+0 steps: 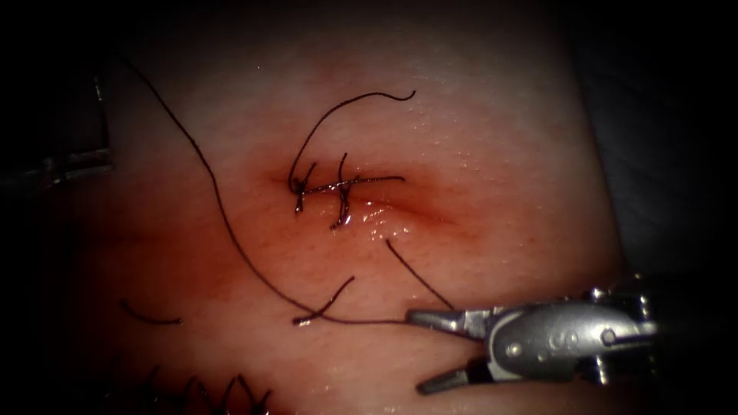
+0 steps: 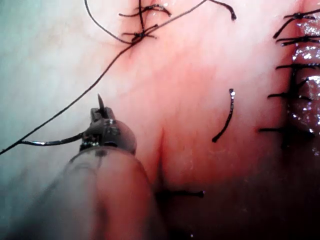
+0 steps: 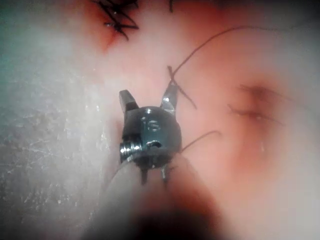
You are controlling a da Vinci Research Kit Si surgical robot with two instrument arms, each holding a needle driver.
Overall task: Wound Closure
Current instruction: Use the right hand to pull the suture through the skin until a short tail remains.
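Left tool is holding the needle; right tool is sitting open beside the thread.

The left tool (image 2: 100,118) is gripping the needle (image 2: 50,142) near one end, up off the tissue (image 1: 500,154). The needle's long curve is reaching sideways from the jaws toward the thread (image 1: 223,219). That thread is running across the left side, down past the stitches (image 1: 338,192) on the cut (image 1: 407,206). A loose thread piece (image 1: 419,273) is lying nearby. The right tool (image 1: 417,352) is spreading its jaws wide, holding nothing, its upper jaw touching the thread.

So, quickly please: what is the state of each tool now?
Left tool: shut on the needle, held off the tissue.
Right tool: open, holding nothing, beside the thread.
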